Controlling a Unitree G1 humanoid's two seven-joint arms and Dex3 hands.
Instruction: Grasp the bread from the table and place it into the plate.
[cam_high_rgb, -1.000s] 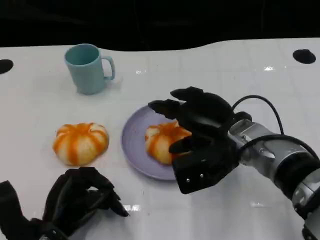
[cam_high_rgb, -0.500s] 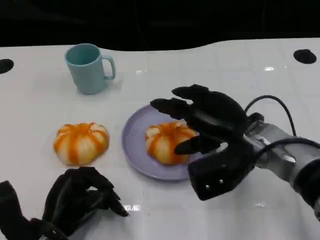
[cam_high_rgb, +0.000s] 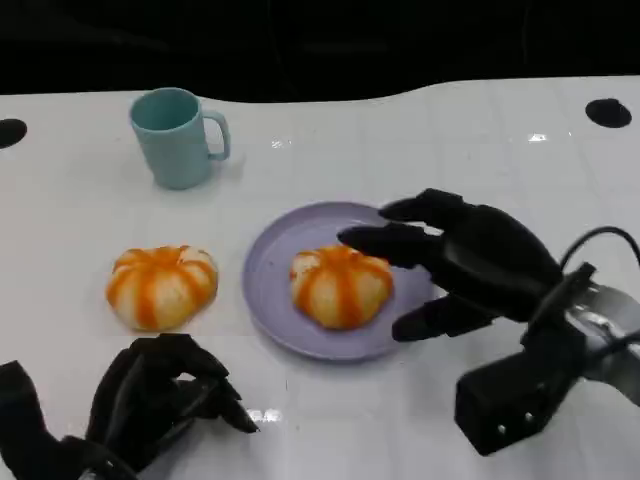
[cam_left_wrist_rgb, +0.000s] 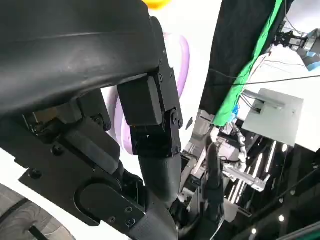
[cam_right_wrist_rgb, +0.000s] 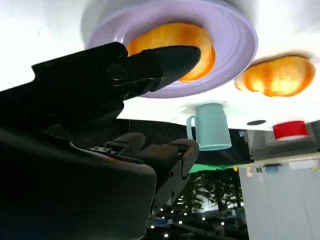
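Bread (cam_high_rgb: 341, 287) on plate (cam_high_rgb: 268, 270), seemingly just clear of right hand (cam_high_rgb: 468, 262).

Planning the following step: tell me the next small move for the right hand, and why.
Probably draw the right hand further back from the plate and clear of it. One bread already lies on the plate, and the hand's fingers are spread beside it, holding nothing. A second bread sits on the table near the left hand.

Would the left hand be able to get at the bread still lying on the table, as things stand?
Probably yes. The bread on the table lies just beyond the left hand, with bare table between them. The plate and mug stand off to the side, out of the way.
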